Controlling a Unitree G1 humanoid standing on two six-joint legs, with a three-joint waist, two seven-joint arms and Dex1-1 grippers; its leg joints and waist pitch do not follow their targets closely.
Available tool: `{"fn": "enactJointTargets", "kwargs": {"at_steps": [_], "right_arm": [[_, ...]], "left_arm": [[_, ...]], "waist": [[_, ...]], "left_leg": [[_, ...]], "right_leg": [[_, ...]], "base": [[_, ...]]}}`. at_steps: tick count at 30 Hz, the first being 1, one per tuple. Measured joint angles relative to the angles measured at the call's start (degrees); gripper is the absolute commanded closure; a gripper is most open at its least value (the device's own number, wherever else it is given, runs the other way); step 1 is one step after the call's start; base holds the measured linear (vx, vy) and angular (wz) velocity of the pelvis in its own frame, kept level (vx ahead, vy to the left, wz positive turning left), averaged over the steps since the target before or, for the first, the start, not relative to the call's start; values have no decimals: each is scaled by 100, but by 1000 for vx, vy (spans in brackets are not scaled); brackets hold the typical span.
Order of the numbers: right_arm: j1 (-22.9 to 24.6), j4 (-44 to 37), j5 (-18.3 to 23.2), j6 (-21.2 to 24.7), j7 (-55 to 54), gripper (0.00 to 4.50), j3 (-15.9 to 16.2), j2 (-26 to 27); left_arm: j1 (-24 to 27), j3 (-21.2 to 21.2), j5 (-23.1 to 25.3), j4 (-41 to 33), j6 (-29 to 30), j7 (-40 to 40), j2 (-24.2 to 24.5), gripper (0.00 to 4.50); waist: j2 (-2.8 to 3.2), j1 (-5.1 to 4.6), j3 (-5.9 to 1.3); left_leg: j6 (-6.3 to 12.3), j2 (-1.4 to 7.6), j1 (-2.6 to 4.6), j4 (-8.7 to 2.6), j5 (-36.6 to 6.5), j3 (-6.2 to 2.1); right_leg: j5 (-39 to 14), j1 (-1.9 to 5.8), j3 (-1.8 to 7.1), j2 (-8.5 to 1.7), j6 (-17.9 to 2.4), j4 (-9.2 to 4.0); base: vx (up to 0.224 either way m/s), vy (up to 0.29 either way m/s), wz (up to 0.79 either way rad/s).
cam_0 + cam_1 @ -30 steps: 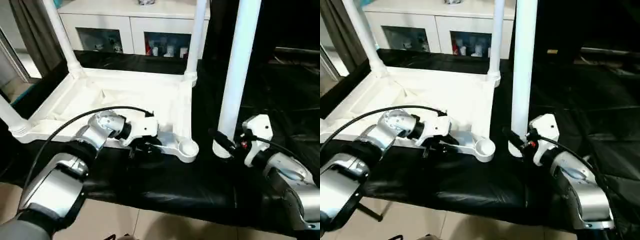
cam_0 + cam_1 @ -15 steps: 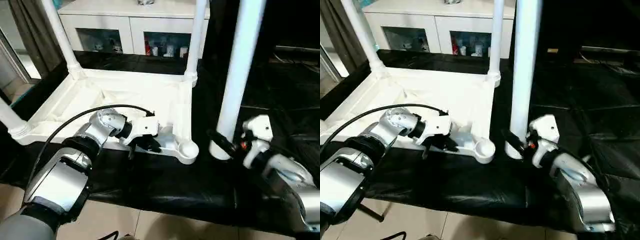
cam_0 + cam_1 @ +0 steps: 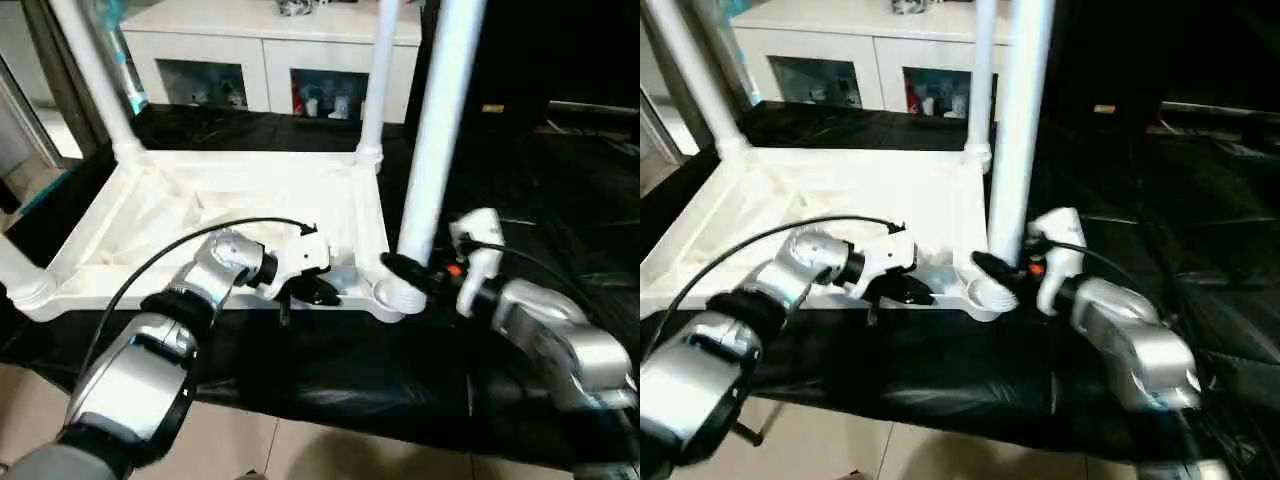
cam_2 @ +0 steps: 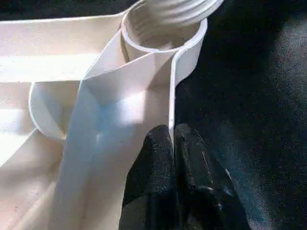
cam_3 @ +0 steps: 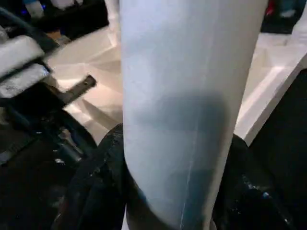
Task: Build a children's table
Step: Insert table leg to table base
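The children's table top (image 3: 250,200) lies upside down on the black sheet, with white legs standing in its far-left (image 3: 95,80), far-right (image 3: 378,70) and near-left (image 3: 20,275) corners. My left gripper (image 3: 325,293) is shut on the thin near rim of the top (image 4: 171,96), just beside the near-right corner socket (image 4: 163,28). My right gripper (image 3: 400,272) is closed around a fourth white leg (image 3: 435,130), its black fingers (image 5: 103,182) on either side of the tube. The leg stands upright with its flared end (image 4: 184,5) at the mouth of that socket.
A white cabinet with glass doors (image 3: 260,50) stands behind the black-sheeted table (image 3: 330,370). The sheet's front edge runs close below both forearms, with tiled floor (image 3: 300,450) beyond it. Dark wrinkled sheet (image 3: 560,200) stretches to the right.
My right gripper has carried the leg leftward, from beside the top to over the near-right corner socket. My left gripper has closed on the rim. The camera has shifted a little.
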Motion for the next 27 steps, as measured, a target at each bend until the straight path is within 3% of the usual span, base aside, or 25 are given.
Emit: {"fn": "enactJointTargets", "kwargs": {"at_steps": [3, 10, 18, 25, 27], "right_arm": [[-221, 375, -90, -167, 16, 262, 56, 140], [-504, 991, -320, -529, 160, 262, 262, 269], [-604, 1473, -399, -953, 339, 262, 289, 402], [-604, 1673, -417, -1189, 342, 262, 232, 504], [-603, 1709, -415, -1232, 351, 262, 209, 536]], "left_arm": [[211, 2, 67, -378, 14, 104, 51, 450], [365, -55, 183, -716, -9, 169, 179, 450], [419, -118, 317, -906, 139, 206, 250, 450], [336, -112, 328, -818, 352, 177, 218, 450], [315, -100, 325, -803, 411, 138, 219, 404]], "waist": [[-30, -8, -7], [-203, -62, -3], [-262, -160, -20], [-288, -184, -37], [-288, -192, -36]], "left_leg": [[0, -1, 0, -4, -1, 7], [-6, -2, 30, -13, -4, 31], [-27, -3, 35, -14, -16, 42], [-27, -3, 39, -14, -17, 44], [-28, -3, 38, -14, -17, 44]], "right_leg": [[-3, 0, 0, -6, 4, 0], [-6, 1, 0, -24, 9, 2], [-4, 15, 0, -33, 7, 4], [2, 19, -1, -37, 0, 4], [3, 19, -2, -37, 0, 4]], "base": [[0, 0, 0], [0, 0, 0], [0, 0, 0], [0, 0, 0], [0, 0, 0]]}}
